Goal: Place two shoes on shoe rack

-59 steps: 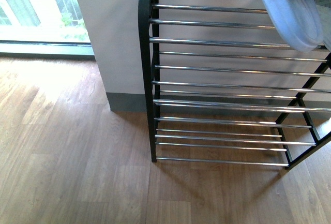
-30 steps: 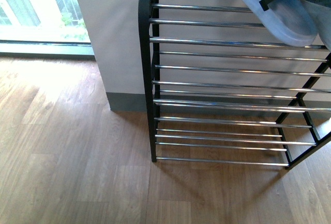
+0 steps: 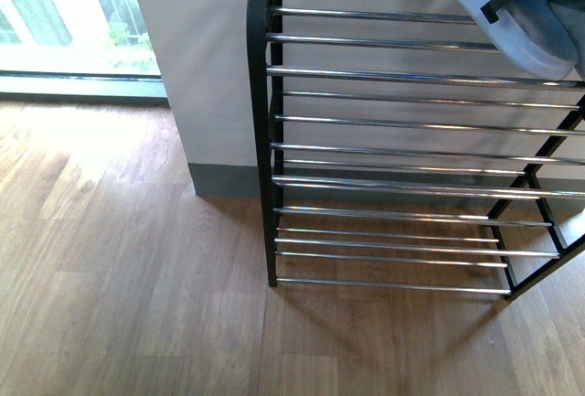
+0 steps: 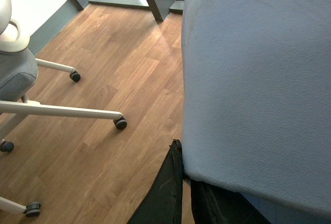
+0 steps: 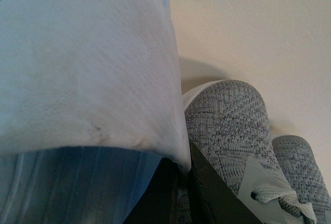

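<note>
The shoe rack (image 3: 265,140), black-framed with chrome rods, fills the right of the front view. A pale blue slide (image 3: 539,44) hangs tilted over the top tier's right end, and my right gripper (image 3: 501,3) is shut on it. In the right wrist view that slide (image 5: 88,63) fills the left side, pinched in my right gripper (image 5: 183,182). Two grey knit sneakers (image 5: 227,125) stand right beside it against the wall. My left gripper (image 4: 183,182) is shut on the edge of another pale blue slide (image 4: 258,79) above the floor, outside the front view.
A white-legged office chair (image 4: 15,79) on casters (image 4: 120,123) stands on the wooden floor near the left arm. A pale wall pillar (image 3: 201,67) rises behind the rack's left end. A window (image 3: 64,12) lies at the far left.
In the front view the slide over the top tier swung left half a second ago, then shifted back right and slightly up. The rack has not moved.
</note>
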You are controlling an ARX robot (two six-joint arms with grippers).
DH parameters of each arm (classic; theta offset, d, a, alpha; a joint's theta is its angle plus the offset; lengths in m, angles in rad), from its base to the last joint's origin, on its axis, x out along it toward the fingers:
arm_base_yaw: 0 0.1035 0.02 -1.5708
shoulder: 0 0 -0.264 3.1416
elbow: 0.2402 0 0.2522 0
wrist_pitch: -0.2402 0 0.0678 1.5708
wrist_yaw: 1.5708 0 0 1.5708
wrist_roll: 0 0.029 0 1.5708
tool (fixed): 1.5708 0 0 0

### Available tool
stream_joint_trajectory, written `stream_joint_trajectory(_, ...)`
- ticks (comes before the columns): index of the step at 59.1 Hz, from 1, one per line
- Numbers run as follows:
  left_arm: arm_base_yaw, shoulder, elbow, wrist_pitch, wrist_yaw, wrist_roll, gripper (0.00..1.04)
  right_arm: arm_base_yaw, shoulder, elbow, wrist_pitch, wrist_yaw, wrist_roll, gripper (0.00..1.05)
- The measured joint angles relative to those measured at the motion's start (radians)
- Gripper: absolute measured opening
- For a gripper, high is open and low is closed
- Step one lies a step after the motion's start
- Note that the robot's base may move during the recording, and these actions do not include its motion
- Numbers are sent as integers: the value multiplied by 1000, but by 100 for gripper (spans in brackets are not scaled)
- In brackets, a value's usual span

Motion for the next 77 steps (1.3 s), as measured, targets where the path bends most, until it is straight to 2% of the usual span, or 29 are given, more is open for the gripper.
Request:
stream_joint_trajectory(4,0,0,0,0,0,0,2,-2,-21,-2,-53,-16,39,17)
stream_joint_trajectory(29,0,0,0,0,0,0,2,-23,-201,-59,-188,-151,121,76)
stream_joint_trajectory(36,0,0,0,0,0,0,2,-87,-301,-78,-222,-226,166,97)
stream_joint_trajectory(43,0,0,0,0,0,0,2,-217,-428,-115,-248,-327,292,95)
stream_joint_trajectory(46,0,0,0,0,0,0,2,-261,-468,-128,-247,-329,338,95)
stream_joint_trajectory(48,0,0,0,0,0,0,2,-273,-480,-146,-199,-350,383,93)
stream_joint_trajectory(54,0,0,0,0,0,0,2,-272,-526,-313,141,-416,525,78)
stream_joint_trajectory(59,0,0,0,0,0,0,2,-251,-567,-452,314,-420,586,66)
stream_joint_trajectory(64,0,0,0,0,-1,0,2,-235,-614,-566,402,-418,616,54)
stream_joint_trajectory(77,0,0,0,0,0,0,2,-221,-743,-782,489,-387,645,20)
